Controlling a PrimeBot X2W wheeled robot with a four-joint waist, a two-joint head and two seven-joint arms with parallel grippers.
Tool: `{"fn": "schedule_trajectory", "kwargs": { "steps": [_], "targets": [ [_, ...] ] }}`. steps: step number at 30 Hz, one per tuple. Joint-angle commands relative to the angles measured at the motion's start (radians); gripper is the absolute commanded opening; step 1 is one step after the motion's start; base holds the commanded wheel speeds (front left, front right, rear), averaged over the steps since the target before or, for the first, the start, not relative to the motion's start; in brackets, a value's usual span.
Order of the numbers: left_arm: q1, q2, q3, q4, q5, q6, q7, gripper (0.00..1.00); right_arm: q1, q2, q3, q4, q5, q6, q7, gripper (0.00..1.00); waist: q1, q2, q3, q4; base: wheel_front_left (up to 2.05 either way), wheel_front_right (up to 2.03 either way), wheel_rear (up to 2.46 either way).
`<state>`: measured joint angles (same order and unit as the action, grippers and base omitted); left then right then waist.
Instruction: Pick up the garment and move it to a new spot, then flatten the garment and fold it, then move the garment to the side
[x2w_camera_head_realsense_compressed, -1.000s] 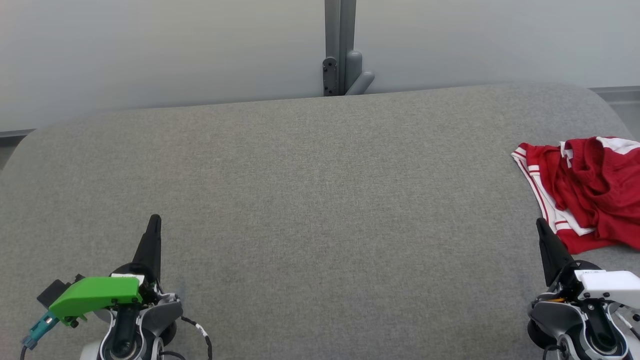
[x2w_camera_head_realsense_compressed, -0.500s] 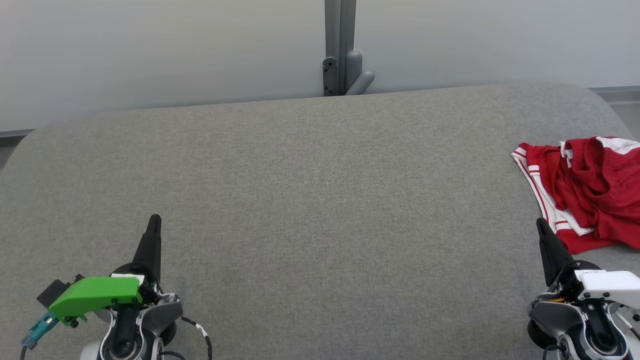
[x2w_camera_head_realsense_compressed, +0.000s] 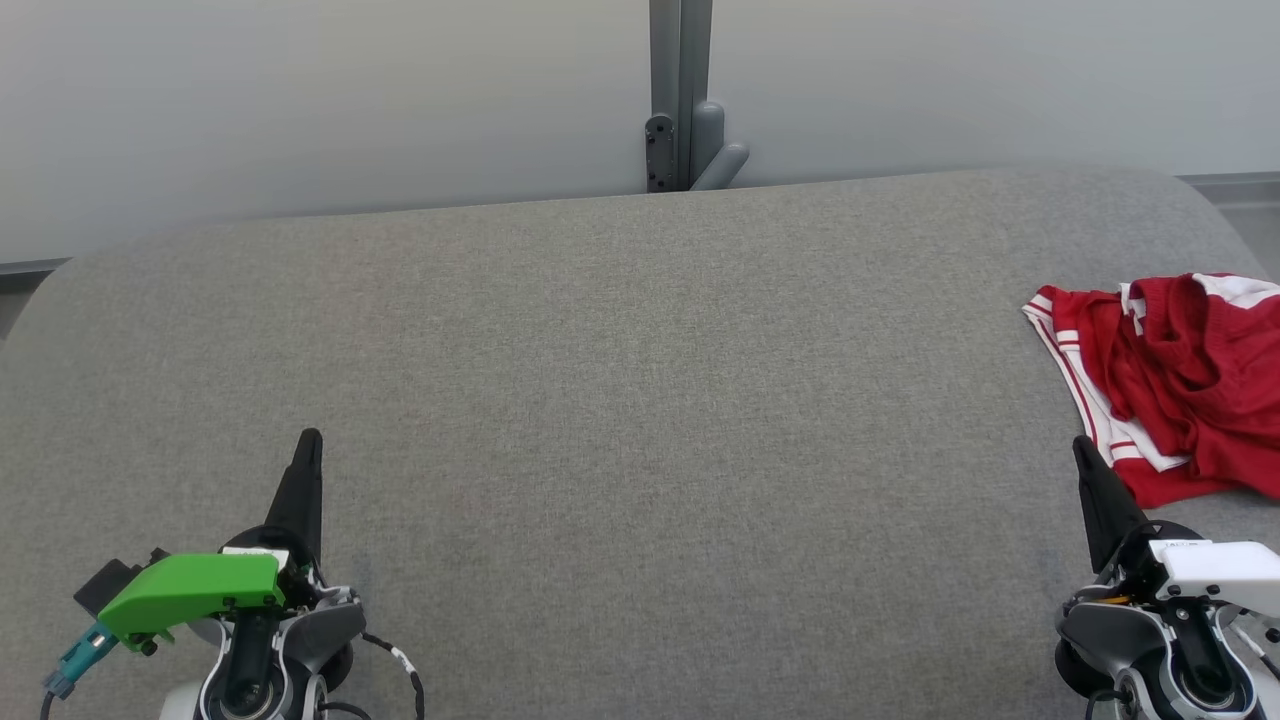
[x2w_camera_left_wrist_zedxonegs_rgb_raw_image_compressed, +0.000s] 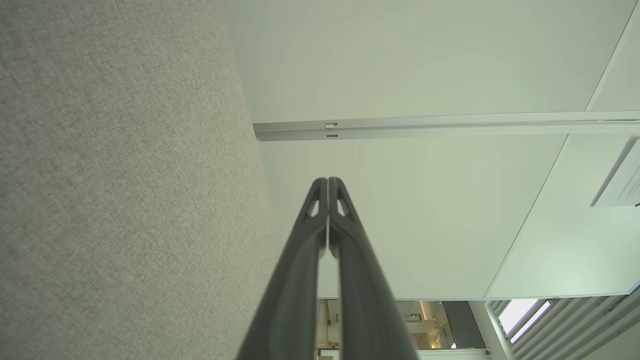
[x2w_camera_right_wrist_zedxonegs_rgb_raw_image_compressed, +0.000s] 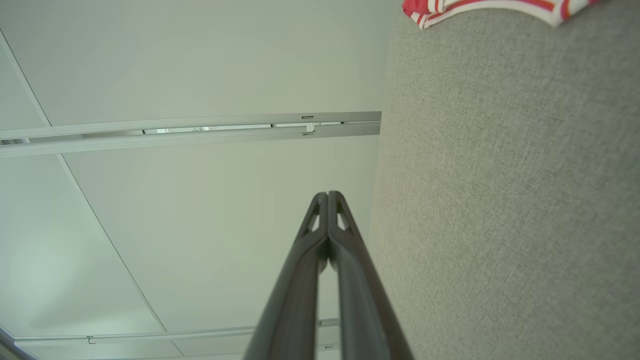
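At 3 o'clock on the tabletop (x2w_camera_head_realsense_compressed: 640, 400): crumpled red-and-white garment (x2w_camera_head_realsense_compressed: 1185, 385). Left gripper (x2w_camera_head_realsense_compressed: 311, 440) and right gripper (x2w_camera_head_realsense_compressed: 1079, 446) pressed together. Wall notice (x2w_camera_left_wrist_zedxonegs_rgb_raw_image_compressed: 622, 186) illegible.

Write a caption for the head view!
Crumpled red garment lies at the right edge of the grey fabric surface; left gripper and right gripper rest shut, empty.

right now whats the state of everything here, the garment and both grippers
red and white garment: crumpled in a heap, unfolded, lying at the right end of the grey fabric surface, not held
left gripper: shut, fingers pressed together, empty, low over the surface's near left
right gripper: shut, fingers pressed together, empty, close beside the garment's near edge
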<state>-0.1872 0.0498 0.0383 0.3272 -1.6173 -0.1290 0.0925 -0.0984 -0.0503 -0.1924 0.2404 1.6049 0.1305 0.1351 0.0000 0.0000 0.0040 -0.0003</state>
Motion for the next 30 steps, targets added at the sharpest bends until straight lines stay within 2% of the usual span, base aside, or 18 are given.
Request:
{"fn": "schedule_trajectory", "kwargs": {
  "steps": [1, 30],
  "targets": [
    [-0.012, 0.001, 0.003, 0.0, -0.002, -0.005, 0.001, 0.0, -0.01, -0.002, -0.002, 0.002, 0.002, 0.0, 0.003, 0.0, 0.0, 0.0, 0.0, 0.0, 0.0, 0.0, 0.0],
    [-0.012, 0.001, 0.003, -0.001, -0.003, -0.005, 0.001, 0.0, -0.01, -0.002, -0.003, 0.002, 0.001, 0.0, 0.004, 0.0, 0.0, 0.0, 0.0, 0.0, 0.0, 0.0, 0.0]
  ]
}}
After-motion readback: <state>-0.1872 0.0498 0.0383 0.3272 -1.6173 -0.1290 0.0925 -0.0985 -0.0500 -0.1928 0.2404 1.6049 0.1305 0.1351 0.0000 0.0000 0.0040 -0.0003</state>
